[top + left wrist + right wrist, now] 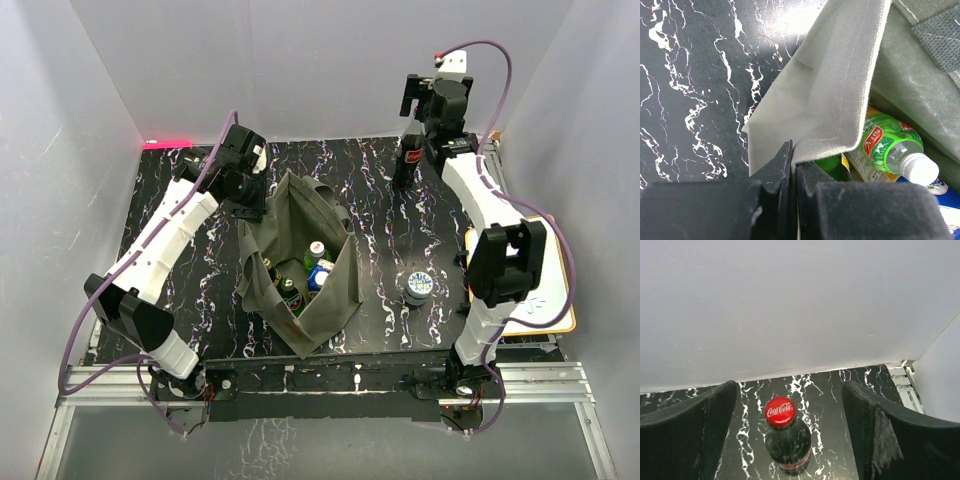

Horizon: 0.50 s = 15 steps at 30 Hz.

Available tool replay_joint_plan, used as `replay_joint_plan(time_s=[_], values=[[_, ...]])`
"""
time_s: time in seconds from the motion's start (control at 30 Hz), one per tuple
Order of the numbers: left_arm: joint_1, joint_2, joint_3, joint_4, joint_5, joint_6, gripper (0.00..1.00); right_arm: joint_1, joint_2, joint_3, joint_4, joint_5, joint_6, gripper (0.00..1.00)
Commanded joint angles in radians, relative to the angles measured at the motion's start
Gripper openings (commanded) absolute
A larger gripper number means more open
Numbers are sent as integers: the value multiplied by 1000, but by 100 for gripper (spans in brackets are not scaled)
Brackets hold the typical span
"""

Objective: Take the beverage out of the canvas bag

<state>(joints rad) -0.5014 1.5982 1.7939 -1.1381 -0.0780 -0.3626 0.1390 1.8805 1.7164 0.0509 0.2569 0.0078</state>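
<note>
The olive-grey canvas bag (pixel 300 262) stands open in the middle of the black marbled table. Inside it are several drinks, among them a green bottle with a white cap (pixel 316 250), which also shows in the left wrist view (pixel 890 145). My left gripper (pixel 250 207) is shut on the bag's far-left rim, and the fabric (pixel 830 85) is pinched between its jaws (pixel 794 157). A dark Coca-Cola bottle with a red cap (pixel 408 160) stands upright on the table at the far right. My right gripper (pixel 789 387) is open above it, not touching the bottle (pixel 787 440).
A container with a blue-and-white top (pixel 418 288) stands on the table right of the bag. A white board with an orange edge (pixel 545 300) lies at the right edge. White walls enclose the table on three sides.
</note>
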Motion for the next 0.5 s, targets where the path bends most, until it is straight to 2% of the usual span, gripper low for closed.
replay_joint_plan(time_s=[0.0,0.13,0.27,0.37,0.47], values=[[-1,-4,37,13,-31,10,0,-5,-157,22,-84,-14,85,91],[-1,-13,36,27,-21,8,0,-3,-337,-124,-251,-147,237,93],[-2,-23,12,50,6,-12,0,4,-579,-398,-335,-299,360,93],[-1,-42,-21,85,32,-35,0,5,-738,-552,-410,-382,388,93],[-1,-61,-58,124,70,-67,0,5,-840,-618,-507,-501,369,93]])
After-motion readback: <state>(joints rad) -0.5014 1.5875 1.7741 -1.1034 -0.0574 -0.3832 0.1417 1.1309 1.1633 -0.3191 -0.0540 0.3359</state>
